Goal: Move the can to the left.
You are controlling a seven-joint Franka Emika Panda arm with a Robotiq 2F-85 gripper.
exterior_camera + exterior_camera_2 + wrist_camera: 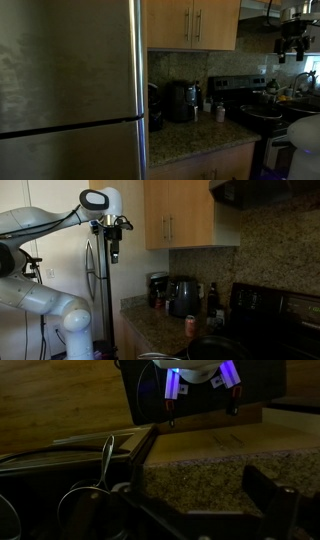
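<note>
The can (191, 325) is small, pinkish-red with a paler top. It stands upright on the granite counter (160, 330) in front of the black appliance (182, 296). In an exterior view it shows as a small pale cylinder (220, 113) to the right of the appliance (183, 101). My gripper (114, 252) hangs high in the air, far above the counter and away from the can; it also shows near the top right (292, 45). In the wrist view its fingers (200, 495) stand wide apart with only granite between them. The can is not in the wrist view.
A large steel fridge (70, 90) fills one side. Wooden wall cabinets (178, 215) hang above the counter. A black stove with pots (262, 112) stands next to the counter, and pots and a pan handle (100, 485) show in the wrist view. A dark bottle (211, 297) stands beside the appliance.
</note>
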